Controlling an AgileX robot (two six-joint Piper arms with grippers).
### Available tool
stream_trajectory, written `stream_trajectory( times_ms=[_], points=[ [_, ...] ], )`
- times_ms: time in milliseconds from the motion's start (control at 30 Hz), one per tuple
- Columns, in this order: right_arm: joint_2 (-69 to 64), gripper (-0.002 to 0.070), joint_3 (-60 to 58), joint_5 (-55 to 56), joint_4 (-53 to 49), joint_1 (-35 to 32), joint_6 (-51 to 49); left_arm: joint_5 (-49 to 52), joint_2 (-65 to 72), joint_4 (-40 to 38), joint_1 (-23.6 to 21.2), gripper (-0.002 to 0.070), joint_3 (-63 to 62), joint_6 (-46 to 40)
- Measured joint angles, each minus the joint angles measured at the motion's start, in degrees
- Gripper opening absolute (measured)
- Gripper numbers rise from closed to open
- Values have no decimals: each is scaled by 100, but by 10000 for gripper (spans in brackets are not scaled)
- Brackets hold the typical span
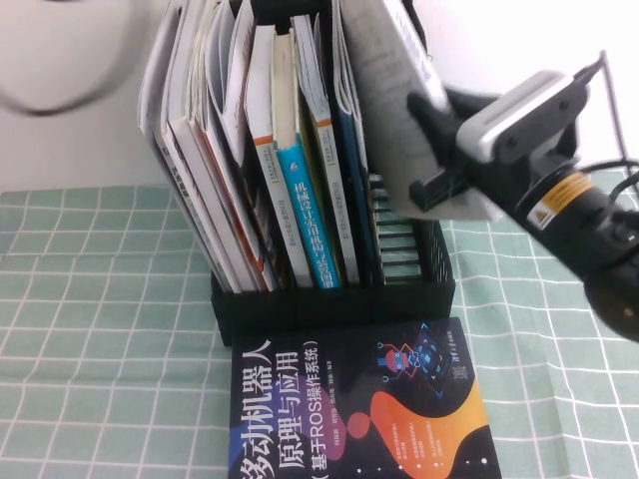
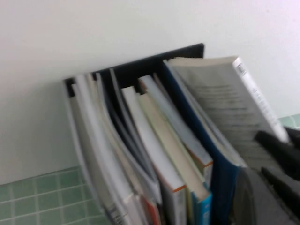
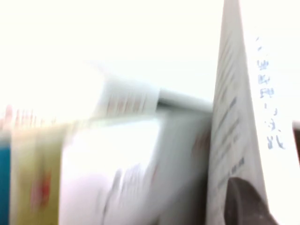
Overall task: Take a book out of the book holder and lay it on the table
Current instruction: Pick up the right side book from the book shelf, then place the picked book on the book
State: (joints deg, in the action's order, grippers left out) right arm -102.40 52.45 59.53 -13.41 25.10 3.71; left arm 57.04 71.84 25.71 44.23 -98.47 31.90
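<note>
Right gripper [image 1: 431, 150]: clenched on the book [image 1: 384, 80], above the book holder's [image 1: 329, 304] right end
Book: tilted, raised
Left gripper: out of sight
Table [image 1: 90, 329]: navy book [image 1: 359, 409] lying flat

book [image 1: 394, 90]: top cut off by frame | right tool [image 1: 431, 150]: partly behind book | left tool: unseen

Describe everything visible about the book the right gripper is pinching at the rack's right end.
The book is thin, with a white spine and a grey printed cover. It leans to the left at the right end of the black book holder, its top tipped toward the other books and its lower part hidden behind the arm. The right gripper is clamped on its spine edge, a dark finger on each face. The left gripper is out of view.
</note>
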Motion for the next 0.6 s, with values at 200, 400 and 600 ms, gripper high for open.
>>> stream_trajectory(
  times_ms=[200, 400, 600],
  points=[
    [785, 117, 0, -38, 118, -20, 458, 940, -809, 370, 0, -3, -24, -57],
    [1733, 117, 0, -26, -160, -20, 843, 1119, -1520, 201, 0, -3, -28, -307],
    [2685, 117, 0, -616, -1254, -20, 921, 693, -2357, 190, 0, -3, 840, -306]
  ],
)
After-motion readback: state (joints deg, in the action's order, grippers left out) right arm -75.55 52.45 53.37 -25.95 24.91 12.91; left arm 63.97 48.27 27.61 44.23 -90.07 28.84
